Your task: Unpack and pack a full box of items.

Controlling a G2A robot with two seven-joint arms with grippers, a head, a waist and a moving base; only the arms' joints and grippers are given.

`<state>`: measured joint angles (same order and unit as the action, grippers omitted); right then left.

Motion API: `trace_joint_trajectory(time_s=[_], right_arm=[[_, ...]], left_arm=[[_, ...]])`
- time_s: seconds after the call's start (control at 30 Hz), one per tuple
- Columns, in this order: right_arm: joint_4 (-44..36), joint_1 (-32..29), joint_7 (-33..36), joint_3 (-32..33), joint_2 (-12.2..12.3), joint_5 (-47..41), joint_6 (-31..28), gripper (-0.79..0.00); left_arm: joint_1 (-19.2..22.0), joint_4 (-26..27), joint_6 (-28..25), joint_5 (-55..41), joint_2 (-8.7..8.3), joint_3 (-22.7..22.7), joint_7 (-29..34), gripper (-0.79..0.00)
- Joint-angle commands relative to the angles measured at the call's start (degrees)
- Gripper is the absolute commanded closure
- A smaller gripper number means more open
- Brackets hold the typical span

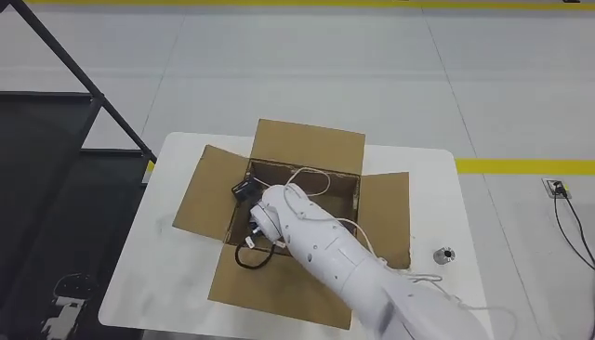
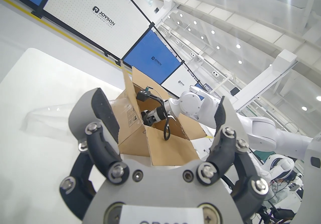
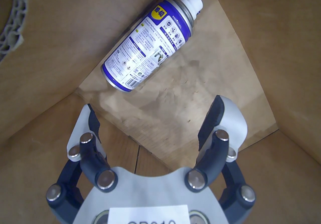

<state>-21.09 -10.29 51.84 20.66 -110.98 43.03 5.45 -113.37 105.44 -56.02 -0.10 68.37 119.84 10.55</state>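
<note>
The cardboard box (image 1: 311, 145) is brown and stands open in the middle of the white table (image 1: 158, 266); its four flaps are folded outwards to the left, right, near and far side. Inside, a spray can (image 3: 148, 46) lies on its side on the box floor; it is blue and white with a white cap; its body rests along the foot of one wall.

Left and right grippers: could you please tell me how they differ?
The right gripper is inside the cardboard box; the left gripper is outside, facing its flaps. A spray can lies just ahead of the right gripper, none by the left gripper. Both are open and empty.
</note>
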Motion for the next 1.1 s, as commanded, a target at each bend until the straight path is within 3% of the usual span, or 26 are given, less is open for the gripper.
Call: trace_joint_trajectory(time_s=[0.0, 0.17, 0.4, 0.57, 0.73, 1.07], right_arm=[[1.51, -0.03, -1.46, 0.03, -0.87, 0.03, 0.41, -0.785], [4.65, 0.30, -4.87, 0.66, -2.52, -0.31, 2.12, -0.785], [4.65, 0.30, -4.87, 0.66, -2.52, -0.31, 2.12, -0.785], [4.22, -0.93, -10.39, 2.44, -1.75, -1.54, 1.53, -0.785], [2.68, -2.36, -14.96, 3.76, -0.90, -1.07, 5.21, -0.785], [-0.60, -4.06, -11.44, 4.43, 0.69, 2.85, 5.97, -0.785]], left_arm=[[-0.15, 0.05, -0.08, 0.15, 0.12, 0.00, -0.39, -0.785], [-0.55, 0.10, -0.62, 0.75, 0.41, -0.15, -0.99, -0.785], [-0.81, 0.58, -0.95, 2.05, 0.78, -0.53, -1.54, -0.785], [-1.04, 0.88, -1.15, 2.87, 1.02, -0.66, -1.89, -0.785], [-1.45, 1.31, -1.59, 3.58, 1.27, -0.54, -2.38, -0.785], [-1.93, 2.72, -1.11, 5.41, 1.79, -0.61, -3.34, -0.785]])
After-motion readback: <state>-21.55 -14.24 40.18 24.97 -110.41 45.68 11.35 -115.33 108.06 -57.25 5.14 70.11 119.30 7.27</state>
